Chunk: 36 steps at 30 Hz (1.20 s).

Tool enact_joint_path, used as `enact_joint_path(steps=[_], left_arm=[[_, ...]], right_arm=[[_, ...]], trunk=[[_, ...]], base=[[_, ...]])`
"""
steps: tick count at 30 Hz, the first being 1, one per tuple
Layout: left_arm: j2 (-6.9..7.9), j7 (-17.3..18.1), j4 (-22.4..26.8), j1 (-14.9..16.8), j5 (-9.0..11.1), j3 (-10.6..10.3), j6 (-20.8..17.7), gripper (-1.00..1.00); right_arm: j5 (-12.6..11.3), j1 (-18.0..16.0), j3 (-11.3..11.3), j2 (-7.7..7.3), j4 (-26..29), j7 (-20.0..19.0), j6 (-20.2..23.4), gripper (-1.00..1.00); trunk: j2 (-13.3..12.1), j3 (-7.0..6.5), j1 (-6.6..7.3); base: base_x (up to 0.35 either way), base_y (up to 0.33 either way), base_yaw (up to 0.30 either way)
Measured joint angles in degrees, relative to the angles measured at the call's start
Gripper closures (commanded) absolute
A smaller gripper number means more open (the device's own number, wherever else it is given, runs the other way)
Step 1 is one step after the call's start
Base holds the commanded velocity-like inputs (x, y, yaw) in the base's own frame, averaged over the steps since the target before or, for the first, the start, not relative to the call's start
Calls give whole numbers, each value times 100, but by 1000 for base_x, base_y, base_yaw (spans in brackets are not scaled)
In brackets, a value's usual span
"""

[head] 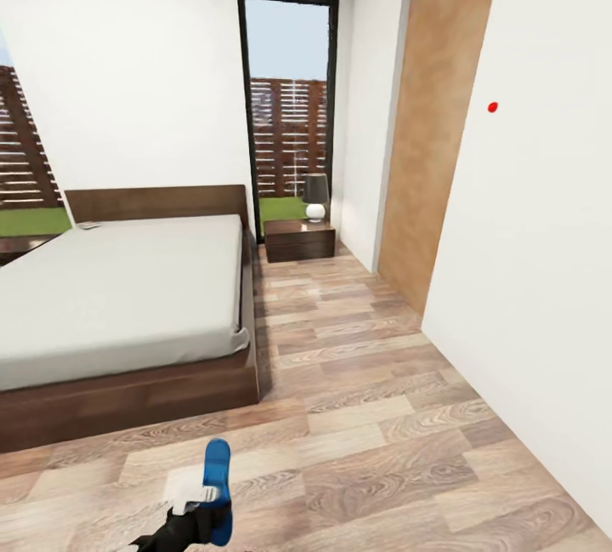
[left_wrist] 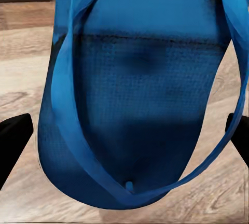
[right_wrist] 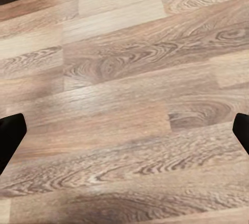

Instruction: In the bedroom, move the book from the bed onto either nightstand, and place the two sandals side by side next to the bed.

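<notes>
**Left gripper carries blue sandal over plank floor**

The left gripper (head: 204, 511) grips a blue sandal (head: 218, 488) above the wood-plank floor (head: 374, 416) near the bed's (head: 119, 297) foot corner. Right gripper (right_wrist: 124, 130) spread open (nothing held). Nightstand (head: 299, 239) stands by the window (head: 287, 101).

A: Any text to log? Labels, brands, numbers?

B: None readable. The sandal (left_wrist: 140, 94) is plain blue weave, no logo (checked up close in the left wrist view).

A: The book (head: 89, 225) on the bed (head: 127, 297)?

B: Far too small, any lettering can't be made out.

A: That red dot (head: 492, 107) on the wall (head: 544, 237)?

B: Just a dot, no sign or number. Floor (right_wrist: 129, 105) planks are bare wood grain.
</notes>
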<state>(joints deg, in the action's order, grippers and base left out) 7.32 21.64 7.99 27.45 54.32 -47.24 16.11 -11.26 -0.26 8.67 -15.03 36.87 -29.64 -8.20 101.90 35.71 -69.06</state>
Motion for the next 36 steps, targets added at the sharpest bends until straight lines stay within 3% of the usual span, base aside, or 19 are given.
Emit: enact_joint_path(steps=[4, 8, 13, 17, 19, 23, 30, 36], left_arm=[[18, 756, -59, 0, 6, -14, -10, 100], [-5, 985, -72, 1, 4, -5, -27, 100], [-21, 1036, -75, 2, 9, -6, -115, 100], [-31, 1025, -79, 1, 14, -11, -510, 100], [-107, 989, -275, 1, 19, -26, -717, 100], [-302, 916, -630, 0, 29, 12, -520, 100], [-337, 853, -682, 0, 32, 11, -357, 100], [-338, 826, -684, -2, 32, 7, -354, 100]], right_arm=[[0, -3, 0, 0, 0, -1, 1, -100], [0, 0, 0, 0, 0, -1, -3, -100], [0, 2, 1, 0, -1, -2, -3, -100], [-1, 1, 2, 0, -1, -2, -2, -100], [0, 2, 1, 0, -1, -2, -1, -100], [-1, 0, 2, 0, -1, 0, -3, -100], [0, 1, 2, 0, -4, 2, -8, -100], [0, 2, 2, 0, -8, 6, -8, -100]], trunk=[[0, 0, 0], [0, 0, 0], [0, 0, 0], [0, 1, 0], [0, 1, 0], [0, 0, 0], [0, 0, 0], [1, 0, 3]], base=[[0, 0, 271], [0, 0, 217], [0, 0, 71], [0, 0, 10], [0, 0, 1], [0, 0, 0], [5, 0, 0], [244, 0, 0]])
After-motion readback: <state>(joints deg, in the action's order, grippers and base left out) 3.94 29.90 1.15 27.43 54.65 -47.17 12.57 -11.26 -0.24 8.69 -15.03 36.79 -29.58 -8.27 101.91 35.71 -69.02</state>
